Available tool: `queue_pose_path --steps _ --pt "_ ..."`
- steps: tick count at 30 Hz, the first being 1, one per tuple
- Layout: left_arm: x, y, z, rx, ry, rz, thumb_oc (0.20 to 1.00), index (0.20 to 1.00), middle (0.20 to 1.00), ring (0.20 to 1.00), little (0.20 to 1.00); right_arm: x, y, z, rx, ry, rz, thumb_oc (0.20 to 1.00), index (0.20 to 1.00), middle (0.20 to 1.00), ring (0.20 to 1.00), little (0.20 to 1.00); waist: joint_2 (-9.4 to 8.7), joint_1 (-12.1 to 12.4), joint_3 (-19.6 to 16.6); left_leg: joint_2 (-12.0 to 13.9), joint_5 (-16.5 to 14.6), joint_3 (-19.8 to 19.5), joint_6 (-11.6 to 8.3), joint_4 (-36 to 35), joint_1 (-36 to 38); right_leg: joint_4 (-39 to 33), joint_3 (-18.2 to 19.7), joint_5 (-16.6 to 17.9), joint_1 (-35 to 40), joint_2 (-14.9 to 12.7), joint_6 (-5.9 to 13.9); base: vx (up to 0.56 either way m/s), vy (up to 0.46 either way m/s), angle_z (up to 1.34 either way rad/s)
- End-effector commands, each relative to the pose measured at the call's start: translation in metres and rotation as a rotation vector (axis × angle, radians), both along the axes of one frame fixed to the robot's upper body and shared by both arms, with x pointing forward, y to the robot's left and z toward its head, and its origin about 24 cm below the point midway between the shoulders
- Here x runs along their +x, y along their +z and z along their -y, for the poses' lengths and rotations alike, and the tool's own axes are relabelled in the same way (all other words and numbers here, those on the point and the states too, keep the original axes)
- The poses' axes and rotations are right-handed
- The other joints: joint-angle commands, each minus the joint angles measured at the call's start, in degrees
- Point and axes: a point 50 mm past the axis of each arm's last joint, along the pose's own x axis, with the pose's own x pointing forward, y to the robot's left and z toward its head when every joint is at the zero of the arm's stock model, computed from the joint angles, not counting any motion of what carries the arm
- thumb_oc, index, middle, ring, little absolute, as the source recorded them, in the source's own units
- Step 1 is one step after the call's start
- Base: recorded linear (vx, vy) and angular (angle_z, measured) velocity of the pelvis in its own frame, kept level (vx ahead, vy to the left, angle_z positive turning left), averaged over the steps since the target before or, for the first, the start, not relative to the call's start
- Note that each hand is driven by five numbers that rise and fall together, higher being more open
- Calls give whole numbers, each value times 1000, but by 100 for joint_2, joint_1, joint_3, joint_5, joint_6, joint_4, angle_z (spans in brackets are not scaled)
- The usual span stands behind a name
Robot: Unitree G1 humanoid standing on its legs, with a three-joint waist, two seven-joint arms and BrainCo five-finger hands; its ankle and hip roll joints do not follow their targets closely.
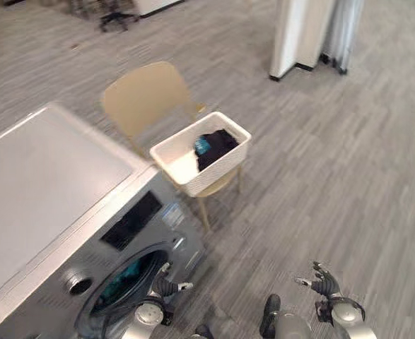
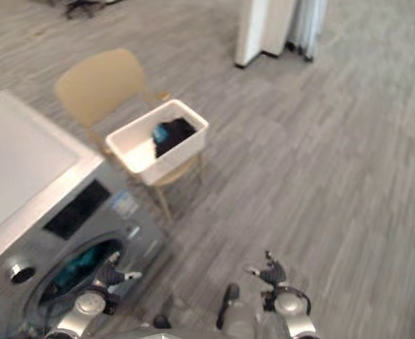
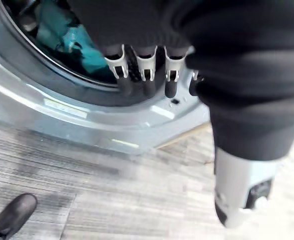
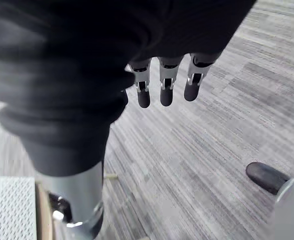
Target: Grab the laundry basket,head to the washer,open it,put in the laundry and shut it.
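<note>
Grey floor (image 1: 348, 176) | one washer (image 1: 59, 212) | one basket (image 1: 201, 152) on one chair (image 1: 147, 92) | left hand (image 1: 166, 286), right hand (image 1: 324, 281) fingers relaxed, empty

- Washer (image 1: 59, 212): left and lower parts cut off by the frame edge; drum interior mostly dark, teal cloth (image 3: 69, 37) inside only partly seen.
- Laundry basket (image 1: 201, 152): dark clothes (image 1: 214, 146) inside, items indistinct.
- Chair (image 1: 147, 92): seat hidden under the basket.
- Left hand (image 1: 166, 286): contact with the washer front unclear.
</note>
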Motion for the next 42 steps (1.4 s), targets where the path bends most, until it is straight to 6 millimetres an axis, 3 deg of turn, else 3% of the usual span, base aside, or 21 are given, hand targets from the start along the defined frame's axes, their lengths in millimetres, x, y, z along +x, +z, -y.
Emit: queue_pose_path --steps 1,2,3,6,8,12,16,18,21,23,27,28,30,33,35,39,42 --pt "32 20 7 15 -72 127 1000 1000 1000 1000 1000 22 18 4 -14 10 111 1000 1000 1000 1000 1000 -239 128 215 91 -308 -495 141 1229 -89 -562 369 31 280 50 357 187 -265 -39" --pt "38 23 15 -13 -76 151 1000 1000 1000 1000 1000 24 22 10 -41 13 123 1000 1000 1000 1000 1000 -233 239 332 21 9 -1230 77 1800 -560 -709 532 -112 497 278 173 151 -189 -51" --pt "39 23 15 -13 -76 151 1000 1000 1000 1000 1000 24 22 10 -41 13 123 1000 1000 1000 1000 1000 -230 230 331 23 1 -1243 78 1814 -573 -709 521 -117 498 278 172 223 -207 -42" --pt "40 23 24 -27 -99 159 1000 1000 1000 1000 1000 27 24 11 -42 27 136 1000 1000 1000 1000 1000 -342 363 384 -678 -255 -1870 287 1434 -1114 -869 711 -113 610 271 166 121 -66 -27" --pt "41 25 25 -30 -109 164 1000 1000 1000 1000 1000 27 24 13 -52 25 132 1000 1000 1000 1000 1000 -327 453 408 -853 -45 -1915 282 1021 -1403 -940 806 -170 760 350 187 228 -29 -16" --pt "38 24 22 -28 -104 159 1000 1000 1000 1000 1000 25 20 14 -65 17 110 1000 1000 1000 1000 1000 -241 705 455 -997 816 -1878 116 4 -1830 -1039 996 -362 1160 643 206 286 12 -20" --pt "33 21 21 -30 -97 145 1000 1000 1000 1000 1000 25 19 13 -65 16 108 1000 1000 1000 1000 1000 -231 802 464 -919 1001 -1500 78 -392 -2017 -1009 1092 -553 1489 695 238 317 87 -21" --pt "25 17 16 -35 -66 120 1000 1000 1000 1000 1000 23 16 6 -59 47 93 1000 1000 1000 1000 1000 -280 874 232 -814 1115 -1242 266 -328 -1771 -878 1098 -738 1814 598 370 572 208 -21" --pt "22 18 5 -13 -42 115 1000 1000 1000 1000 1000 25 14 -1 -50 82 82 1000 1000 1000 1000 1000 -453 978 126 -891 859 -1309 443 -88 -1619 -246 1045 -691 1777 294 542 335 147 -19" --pt "20 18 -4 13 -36 112 1000 1000 1000 1000 1000 27 16 -4 -42 97 91 1000 1000 1000 1000 1000 -538 1024 87 -992 664 -1387 576 -3 -1444 415 1023 -404 1592 138 656 245 124 14" --pt "15 17 -13 34 -12 100 1000 1000 1000 1000 1000 32 18 -6 -40 105 106 1000 1000 1000 1000 1000 -476 1009 79 -1058 505 -1690 687 -115 -1110 832 1051 -260 1008 181 580 154 19 71" --pt "16 18 -15 33 3 108 1000 1000 1000 1000 1000 35 21 -5 -44 103 120 1000 1000 1000 1000 1000 -422 946 127 -1110 460 -2020 697 -181 -925 588 1219 -392 687 330 493 217 -81 89" --pt "17 20 -15 25 10 118 1000 1000 1000 1000 1000 38 23 -4 -50 103 130 1000 1000 1000 1000 1000 -391 890 167 -1190 425 -2348 698 -195 -832 107 1520 -277 468 503 439 184 -111 113" --pt "23 23 -11 17 1 140 1000 1000 1000 1000 1000 42 26 -1 -64 96 143 1000 1000 1000 1000 1000 -352 745 295 -1391 370 -3040 668 -229 -665 -433 2529 64 -34 820 495 157 -126 112" --pt "27 25 -7 19 -31 151 1000 1000 1000 1000 1000 41 27 5 -82 89 139 1000 1000 1000 1000 1000 -404 705 321 -1565 303 -3442 632 -91 -687 -693 2806 235 2 795 507 97 -150 240" --pt "24 23 4 -25 -50 146 1000 1000 1000 1000 1000 43 33 8 -99 116 164 1000 1000 1000 1000 1000 -436 748 268 -1658 257 -3753 463 198 -935 -1144 2385 444 316 570 434 56 -184 145" --pt "19 21 2 -30 -45 128 1000 1000 1000 1000 1000 50 44 12 -136 148 214 1000 1000 1000 1000 1000 -421 809 213 -1539 270 -3630 410 123 -966 -1365 1920 431 622 513 432 85 -149 110"
